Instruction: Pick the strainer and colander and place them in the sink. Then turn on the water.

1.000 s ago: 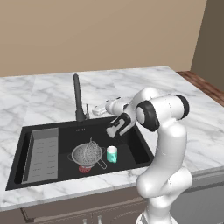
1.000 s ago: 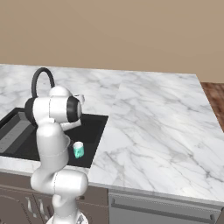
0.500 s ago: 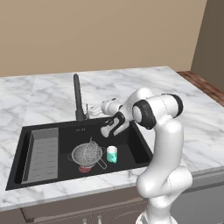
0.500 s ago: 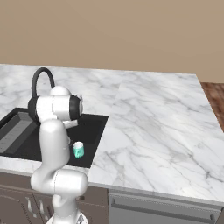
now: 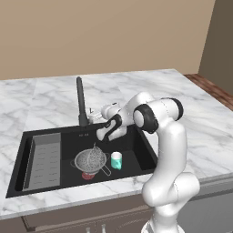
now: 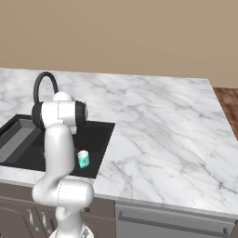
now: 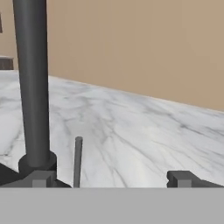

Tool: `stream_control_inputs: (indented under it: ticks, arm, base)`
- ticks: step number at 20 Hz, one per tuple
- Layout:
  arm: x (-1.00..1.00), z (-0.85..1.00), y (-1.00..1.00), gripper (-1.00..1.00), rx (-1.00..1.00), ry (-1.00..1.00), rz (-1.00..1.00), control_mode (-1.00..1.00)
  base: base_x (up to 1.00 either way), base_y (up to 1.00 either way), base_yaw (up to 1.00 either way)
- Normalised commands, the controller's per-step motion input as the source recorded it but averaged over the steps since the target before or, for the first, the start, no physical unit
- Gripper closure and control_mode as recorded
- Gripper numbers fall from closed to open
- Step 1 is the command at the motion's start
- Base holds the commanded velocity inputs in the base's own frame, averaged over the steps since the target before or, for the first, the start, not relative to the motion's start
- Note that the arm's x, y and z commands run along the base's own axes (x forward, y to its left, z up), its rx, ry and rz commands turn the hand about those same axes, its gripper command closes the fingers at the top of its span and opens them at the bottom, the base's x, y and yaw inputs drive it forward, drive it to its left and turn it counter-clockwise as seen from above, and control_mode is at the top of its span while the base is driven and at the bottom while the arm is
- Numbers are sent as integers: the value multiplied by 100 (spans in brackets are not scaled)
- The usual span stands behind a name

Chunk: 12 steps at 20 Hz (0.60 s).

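Note:
The black sink (image 5: 141,150) holds the grey perforated colander (image 5: 90,160). A thin wire handle (image 5: 105,171) pokes out at its front right, probably the strainer's; I cannot tell its basket apart. My gripper (image 5: 95,120) hovers over the sink's back rim beside the base of the black faucet (image 5: 81,102). In the hand view my gripper (image 7: 111,181) is open, with the faucet column (image 7: 30,87) just left of its left fingertip and a thin upright lever (image 7: 78,162) between the fingers. No water runs from the spout.
A teal cup (image 5: 116,160) stands in the sink right of the colander, and a small red thing (image 5: 87,175) lies under the colander. A grey ribbed rack (image 5: 43,159) fills the sink's left end. Marble counter (image 6: 167,135) spreads to the right.
The hand has moved left along the sink's back rim, closer to the faucet base. The jaws have stayed open. Colander and cup have not moved.

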Motion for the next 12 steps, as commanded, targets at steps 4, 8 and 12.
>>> stream_control_inputs:
  ticks: [4, 8, 12]
  arm:
    - [4, -12, 23, -100, 0, -2, -5, -100]
    - [4, -7, 21, -100, 0, 0, -2, -100]
    - [1, -3, 4, -100, 0, 0, 0, -100]
  base:
    - [0, 0, 0]
    - [0, 0, 0]
    - [0, 0, 0]
